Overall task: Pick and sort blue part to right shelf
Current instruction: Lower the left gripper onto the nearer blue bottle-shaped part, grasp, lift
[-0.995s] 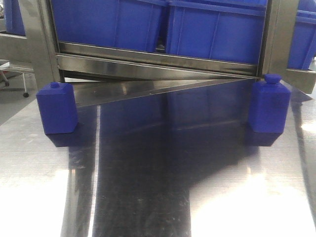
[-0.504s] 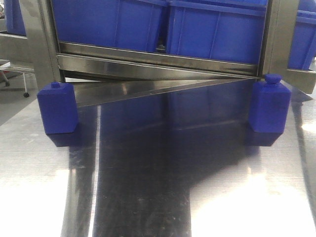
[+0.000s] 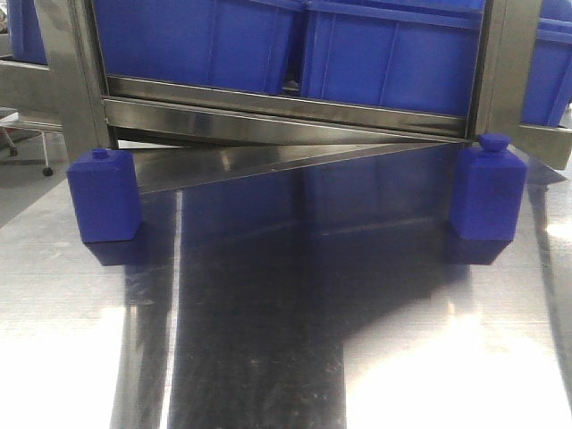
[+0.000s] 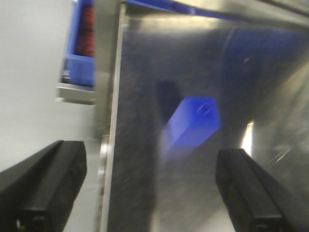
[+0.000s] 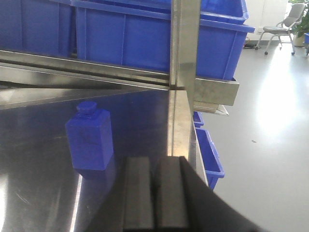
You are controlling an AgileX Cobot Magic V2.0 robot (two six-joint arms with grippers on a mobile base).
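Observation:
The blue part [image 3: 103, 195], squat with a small low nub, stands upright on the steel table at the far left, by the rack's left post. In the left wrist view it is a blurred blue block [image 4: 193, 121] ahead of my left gripper [image 4: 149, 193]. That gripper is open, with its black fingers [image 4: 43, 183] wide apart and nothing between them. My right gripper [image 5: 154, 193] is shut with its pads together and holds nothing. The right shelf [image 3: 286, 112] is a steel rack with big blue crates [image 3: 384, 54] behind the table. Neither gripper shows in the front view.
A taller blue bottle-shaped block with a larger cap [image 3: 487, 189] stands at the table's far right, left of and ahead of my right gripper [image 5: 90, 137]. A steel post [image 5: 186, 48] rises at the table's right edge. Blue bins [image 5: 207, 150] sit below, with open floor beyond.

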